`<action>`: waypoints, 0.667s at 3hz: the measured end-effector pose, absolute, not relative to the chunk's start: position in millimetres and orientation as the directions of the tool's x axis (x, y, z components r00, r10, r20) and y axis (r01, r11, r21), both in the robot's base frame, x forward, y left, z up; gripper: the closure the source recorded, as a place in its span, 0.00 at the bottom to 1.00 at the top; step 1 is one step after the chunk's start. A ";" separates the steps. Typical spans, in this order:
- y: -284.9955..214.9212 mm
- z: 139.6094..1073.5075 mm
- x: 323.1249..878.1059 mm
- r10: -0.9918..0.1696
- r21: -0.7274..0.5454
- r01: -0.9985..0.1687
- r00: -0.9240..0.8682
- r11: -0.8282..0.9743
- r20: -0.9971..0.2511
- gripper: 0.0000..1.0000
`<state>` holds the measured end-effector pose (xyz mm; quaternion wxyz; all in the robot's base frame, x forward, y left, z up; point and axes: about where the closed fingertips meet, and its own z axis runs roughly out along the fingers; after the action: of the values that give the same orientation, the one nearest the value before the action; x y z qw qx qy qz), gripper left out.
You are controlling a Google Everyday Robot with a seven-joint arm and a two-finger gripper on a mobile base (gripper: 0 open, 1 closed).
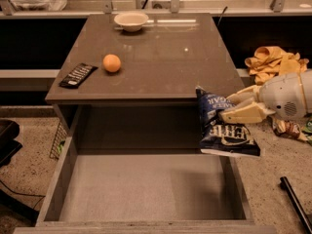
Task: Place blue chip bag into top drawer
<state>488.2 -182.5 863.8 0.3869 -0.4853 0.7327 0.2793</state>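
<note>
Gripper: the gripper (pixel 227 108) sat at the right of the scene, just off the table's (pixel 161 77) near right corner, its cream fingers (pixel 242 114) clamped on the bag.
Blue chip bag: the blue chip bag (pixel 225 135) hung upright from that pinch, held by its upper half, with its lower edge above the right wall of the drawer and not yet inside.
Top drawer: the top drawer (pixel 141 191) stood pulled out toward the near side, its pale bottom bare.
Stage: judged as the carry toward the drawer, with the drop not yet made.
Main risk: letting go here would likely land the bag on the right wall, from where it could tip outward onto the floor.
Cause: much of the bag lay over or beyond that wall and not over the drawer bottom.
Second risk: the crinkly foil could slide out of the narrow pinch during a fast sideways move.
Third risk: a low swing to the left could snag the bag's bottom on the drawer wall.
Bystanders: the orange (pixel 111 63), black remote (pixel 78 75) and bowl (pixel 130 20) lay on the table, well apart from the bag.
</note>
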 end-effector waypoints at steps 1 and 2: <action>-122.0 838.9 491.5 -0.531 0.051 -0.951 -0.215 0.306 -0.820 1.00; -65.0 801.1 495.1 -0.511 0.127 -0.958 -0.247 0.259 -0.823 1.00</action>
<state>495.1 -65.0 801.1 0.3386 -0.5116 0.7175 0.3298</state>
